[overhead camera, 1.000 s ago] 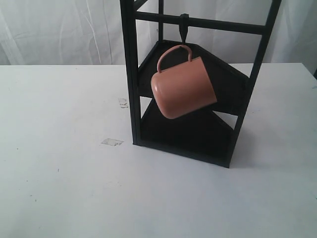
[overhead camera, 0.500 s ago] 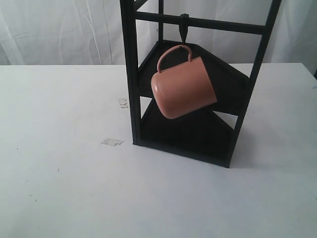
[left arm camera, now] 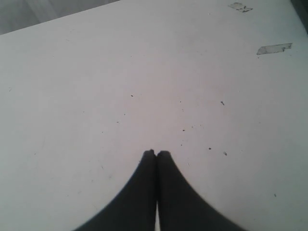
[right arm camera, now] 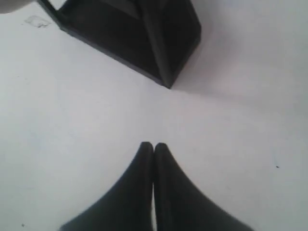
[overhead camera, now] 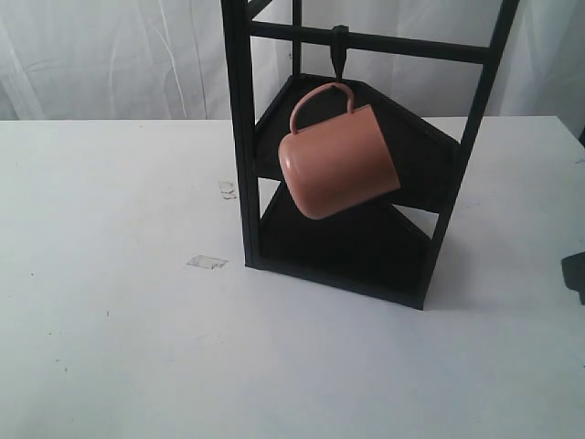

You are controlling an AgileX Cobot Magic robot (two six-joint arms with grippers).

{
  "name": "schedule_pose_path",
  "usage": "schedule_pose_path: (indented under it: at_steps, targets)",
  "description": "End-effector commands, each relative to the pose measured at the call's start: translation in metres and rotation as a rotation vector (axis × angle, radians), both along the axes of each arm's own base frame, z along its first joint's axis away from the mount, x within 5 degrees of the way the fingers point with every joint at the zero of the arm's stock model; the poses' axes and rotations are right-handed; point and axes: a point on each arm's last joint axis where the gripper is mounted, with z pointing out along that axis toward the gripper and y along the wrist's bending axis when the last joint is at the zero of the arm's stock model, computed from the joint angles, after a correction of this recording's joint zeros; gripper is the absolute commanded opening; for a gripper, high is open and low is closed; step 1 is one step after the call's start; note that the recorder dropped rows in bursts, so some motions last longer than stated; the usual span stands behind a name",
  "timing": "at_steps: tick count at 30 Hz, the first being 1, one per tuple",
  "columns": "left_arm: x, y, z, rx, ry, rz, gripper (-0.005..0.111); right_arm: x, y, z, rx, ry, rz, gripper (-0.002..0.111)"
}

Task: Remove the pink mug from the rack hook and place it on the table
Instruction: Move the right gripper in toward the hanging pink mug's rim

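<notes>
Two grippers, one mug and one rack, listed left to right.

Entry 1, left gripper: jaws pressed together, holding nothing. It hangs over bare table, with the tape scraps far ahead of it. The exterior view does not show it. We judge it parked out of the way, since one arm should be enough for this lift.

Entry 2, rack: black, with two shelves, standing on the table just right of the scraps. Its open front leaves room to reach in.

Entry 3, hook: a short peg pointing down from the top crossbar.

Entry 4, mug: pink, hanging from the hook by its handle. The body tilts, base down-left, because its weight swings below the loop. It hangs clear of both shelves and touches nothing else. We count the task as not yet begun.

Entry 5, right gripper: jaws closed tip to tip, empty. It is well above the table beside the rack's lower corner. A dark shape at the right edge of the exterior view is, we think, part of this arm. It is the nearer arm. We judge it must open, rise to the mug, then lift the loop up and off the peg.
</notes>
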Motion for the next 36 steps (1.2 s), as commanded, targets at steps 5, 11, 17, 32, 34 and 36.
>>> schedule_pose_path:
  at_steps: [5, 11, 17, 32, 34, 36]
  targets:
    - [0.000, -0.001, -0.001, -0.008, -0.002, -0.006, 0.000, -0.015, 0.028, 0.052, 0.200, -0.099, 0.299, 0.000]
    - [0.000, -0.001, -0.001, -0.008, -0.002, -0.006, 0.000, -0.011, 0.053, 0.085, 0.375, -0.263, 0.616, 0.000]
    - [0.000, -0.001, -0.001, -0.008, -0.002, -0.006, 0.000, 0.025, 0.055, 0.075, 0.413, -0.254, 0.552, 0.000]
    - [0.000, -0.001, -0.001, -0.008, -0.002, -0.006, 0.000, 0.066, 0.070, 0.049, 0.367, -0.248, 0.558, 0.039]
    - [0.000, -0.001, -0.001, -0.008, -0.002, -0.006, 0.000, 0.075, 0.071, 0.041, 0.369, -0.214, 0.546, 0.048]
    - [0.000, -0.001, -0.001, -0.008, -0.002, -0.006, 0.000, 0.082, 0.072, 0.035, 0.364, -0.196, 0.534, 0.056]
